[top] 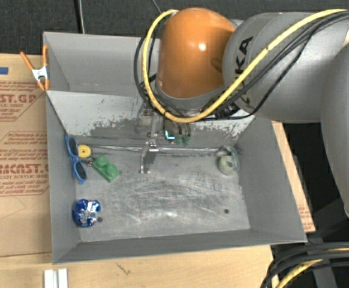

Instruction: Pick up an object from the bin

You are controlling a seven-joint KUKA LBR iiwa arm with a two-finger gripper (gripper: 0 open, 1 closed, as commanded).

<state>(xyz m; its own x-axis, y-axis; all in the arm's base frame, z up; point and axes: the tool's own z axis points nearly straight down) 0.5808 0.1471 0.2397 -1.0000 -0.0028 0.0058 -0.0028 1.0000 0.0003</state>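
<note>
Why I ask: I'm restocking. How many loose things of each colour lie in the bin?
Blue: 2, a curved strip and a shiny ball
Yellow: 1, a small round piece
Green: 1, a block
Pale: 1, a round thing
Total: 5

Orange cover [195, 53] hides the wrist and the top of the gripper [147, 159]. The gripper's lower end blurs into the glare on the scratched floor.
Arm [294, 65] runs off the right edge. It covers the far right corner of the bin [162, 245] and part of its back wall.
Pale round thing [226, 162] at right: kind unclear.
Dark speck [226, 210] on the floor: too small to identify.
Yellow piece [83, 152] next to the blue glasses-shaped item [74, 158]: touching or apart, can't tell.
</note>
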